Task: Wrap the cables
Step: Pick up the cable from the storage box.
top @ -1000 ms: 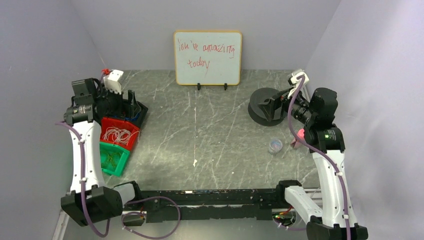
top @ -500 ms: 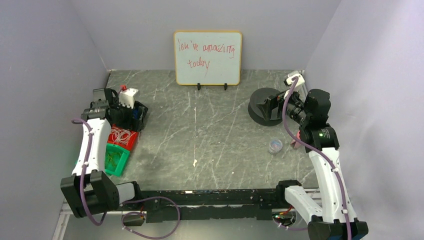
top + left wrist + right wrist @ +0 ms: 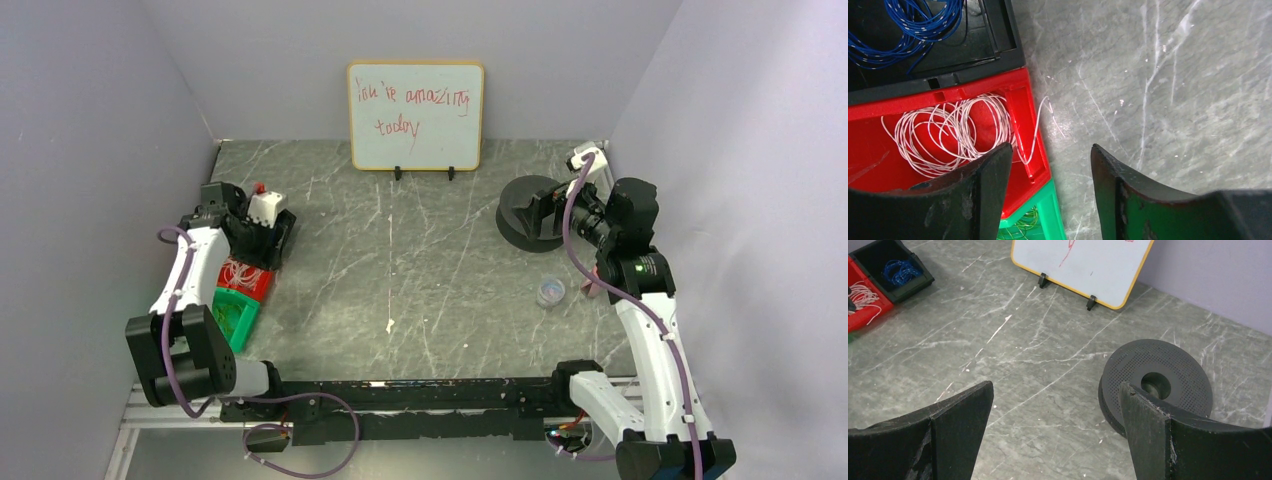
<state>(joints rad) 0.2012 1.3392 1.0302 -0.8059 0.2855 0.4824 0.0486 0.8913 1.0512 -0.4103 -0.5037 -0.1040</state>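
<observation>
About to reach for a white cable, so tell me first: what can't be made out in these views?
- Top view: the left arm covers part of the red bin; the white cables are too thin to trace.
- Left wrist view: the green bin is cut off by the bottom edge and the left gripper.
- Top view: the pink object is half hidden by the right arm; the small round container is too small to identify.

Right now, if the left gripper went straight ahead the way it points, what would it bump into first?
The left gripper would probably hit the rim of the red bin, where one strand of the cables drapes over. Depth is unclear; its other finger may meet the table.
</observation>
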